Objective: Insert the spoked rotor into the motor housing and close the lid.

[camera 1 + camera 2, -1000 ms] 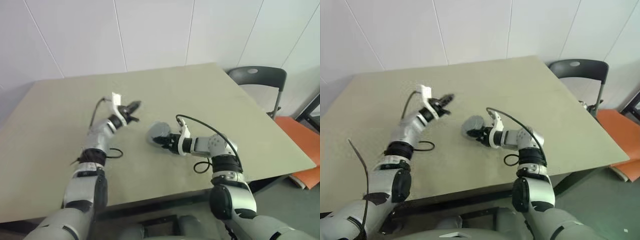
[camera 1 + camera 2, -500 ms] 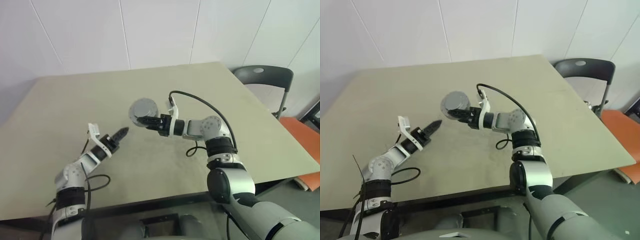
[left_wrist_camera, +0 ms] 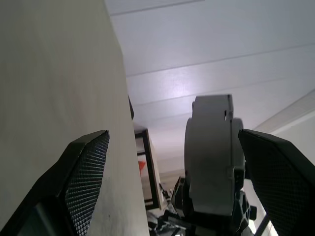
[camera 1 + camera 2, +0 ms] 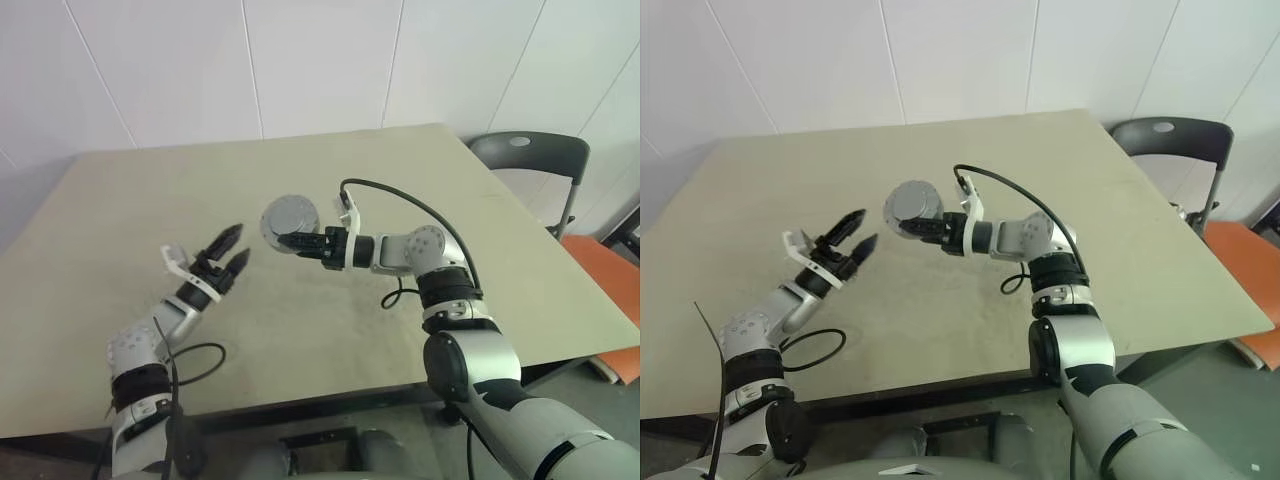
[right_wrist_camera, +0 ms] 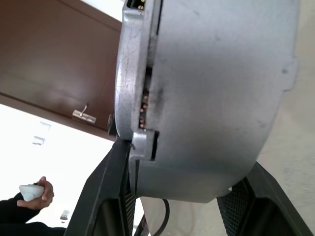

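A: Where was the motor (image 4: 288,217)?
B: Held above the table (image 4: 120,215) in the right gripper (image 4: 291,240), fingers clamped on its rim, assembled by the look of it.
A: The left gripper (image 4: 232,248)?
B: Spread wide, empty, just beside it.
A: Risk?
B: Likely a fumbled handover; a rim-only pinch could have slipped.

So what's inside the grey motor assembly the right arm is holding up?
The motor assembly, shut in the right gripper, is closed. Through the seam between lid and body, copper-coloured windings peek out. The rest of the interior, including any rotor, is covered.
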Available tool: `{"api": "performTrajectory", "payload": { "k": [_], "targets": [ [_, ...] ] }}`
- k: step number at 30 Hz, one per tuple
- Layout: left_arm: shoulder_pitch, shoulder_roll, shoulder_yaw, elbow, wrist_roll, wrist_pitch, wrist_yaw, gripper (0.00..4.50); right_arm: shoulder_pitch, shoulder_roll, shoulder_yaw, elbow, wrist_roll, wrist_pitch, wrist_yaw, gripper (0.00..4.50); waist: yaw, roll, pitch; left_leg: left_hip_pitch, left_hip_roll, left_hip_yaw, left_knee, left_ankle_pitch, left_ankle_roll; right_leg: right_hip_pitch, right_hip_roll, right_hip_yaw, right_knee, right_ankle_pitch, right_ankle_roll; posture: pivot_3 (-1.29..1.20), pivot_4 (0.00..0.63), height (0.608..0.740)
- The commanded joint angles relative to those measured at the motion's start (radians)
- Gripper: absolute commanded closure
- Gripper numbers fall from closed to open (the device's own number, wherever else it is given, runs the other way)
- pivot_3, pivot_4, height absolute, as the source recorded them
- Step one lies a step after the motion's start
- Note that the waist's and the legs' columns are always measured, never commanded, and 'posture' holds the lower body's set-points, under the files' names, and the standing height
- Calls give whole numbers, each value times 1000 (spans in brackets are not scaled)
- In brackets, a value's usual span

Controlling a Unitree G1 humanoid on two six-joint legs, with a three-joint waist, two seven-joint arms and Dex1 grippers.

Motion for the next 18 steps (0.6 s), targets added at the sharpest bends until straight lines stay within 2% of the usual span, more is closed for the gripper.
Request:
{"api": "performTrajectory", "payload": {
  "k": [1,10,18],
  "targets": [
    [-34,19,-14,23,-21,42,11,22,-33,6,-10,-32,35,-24,27,2652,0,0,0,0,0,0,0,0,-1,0,0,0,0,0,0,0,0,740],
    [-118,12,-36,65,-19,48,-35,22,-24,9,-2,-47,37,-14,21,2652,0,0,0,1,0,0,0,2,-3,0,1,0,2,1,-2,0,0,740],
    [-99,-18,-60,-43,-31,13,-127,22,-16,15,5,-49,37,-18,14,2652,-1,0,0,0,0,0,0,2,-3,-1,1,0,2,1,-2,0,0,740]
  ]
}}
